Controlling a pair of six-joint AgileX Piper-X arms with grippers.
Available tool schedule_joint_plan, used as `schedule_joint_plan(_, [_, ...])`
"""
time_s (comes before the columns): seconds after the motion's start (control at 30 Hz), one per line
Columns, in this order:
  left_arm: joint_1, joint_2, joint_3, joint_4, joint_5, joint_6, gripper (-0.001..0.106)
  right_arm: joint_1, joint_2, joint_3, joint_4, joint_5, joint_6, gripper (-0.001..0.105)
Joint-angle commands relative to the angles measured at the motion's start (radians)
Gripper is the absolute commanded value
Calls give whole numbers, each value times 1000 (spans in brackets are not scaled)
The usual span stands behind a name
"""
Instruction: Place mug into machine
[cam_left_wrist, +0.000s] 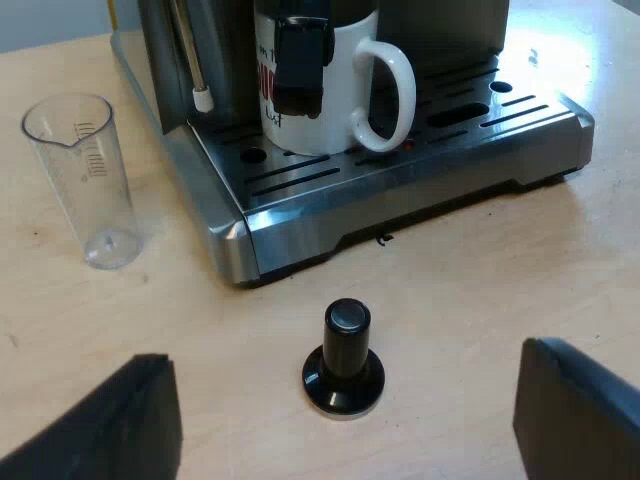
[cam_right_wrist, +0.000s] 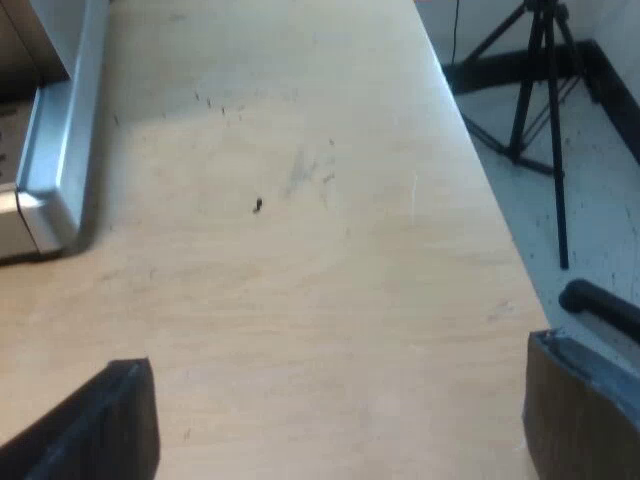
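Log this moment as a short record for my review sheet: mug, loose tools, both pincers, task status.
mug: white, upright on the drip tray of the machine
tamper: black knob, standing on the table at the machine's front
measuring glass: upright, empty, on the table beside the machine
left pincer: open, holding nothing, near the tamper
right pincer: open, holding nothing, over the table
task status: mug appears placed

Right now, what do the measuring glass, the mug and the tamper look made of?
Measuring glass: clear, probably plastic; table shows through, moulded scale marks.
Mug: glossy white, likely glazed ceramic.
Tamper: shiny black knob with highlights; plastic or coated metal, can't tell.
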Motion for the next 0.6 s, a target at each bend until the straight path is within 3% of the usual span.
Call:
schedule_joint_plan(0.03, [-3,-134,-5,-18,-7,-5,70,-4,-41,-1,-14,-9,-3,94])
schedule_joint_plan(0.6, [0,-134,-5,-18,-7,-5,70,-4,-39,-1,36,5,-3,94])
